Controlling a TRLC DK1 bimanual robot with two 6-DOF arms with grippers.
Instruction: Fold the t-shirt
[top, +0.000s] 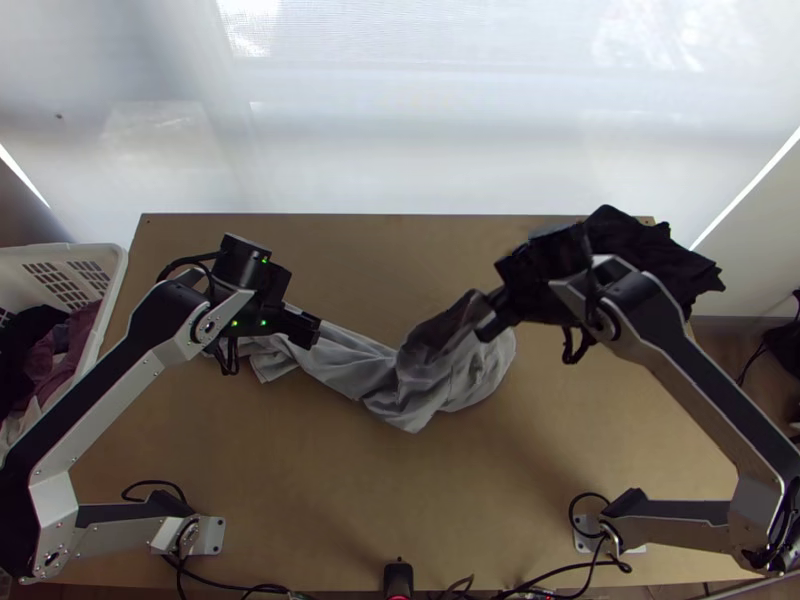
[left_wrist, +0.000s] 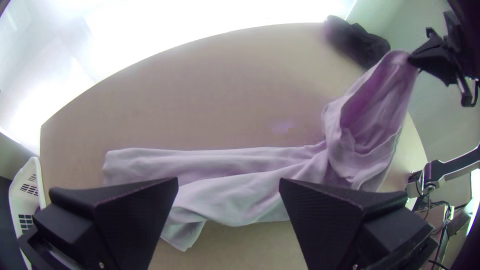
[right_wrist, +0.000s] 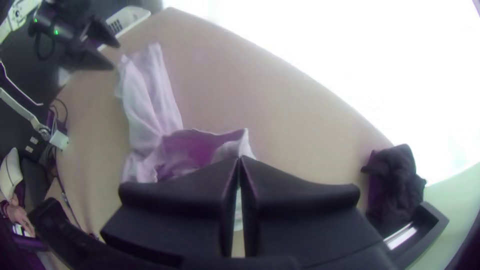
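Bunched shirt (left_wrist: 240, 200) runs lengthwise away from basket (top: 114, 270); left gripper (left_wrist: 228, 181), fingers apart, nearer basket-side end; right gripper (right_wrist: 239, 158) clamped on raised part farther from basket

Left arm (top: 105, 375): is bending and slanting inward
Left pincer (top: 303, 326): is pointing inward, fingers (left_wrist: 131, 215) standing wide apart
Right arm (top: 700, 395): is bending and leaning inward
Right pincer (top: 489, 312): is pointing inward, fingers (right_wrist: 195, 195) pressing together
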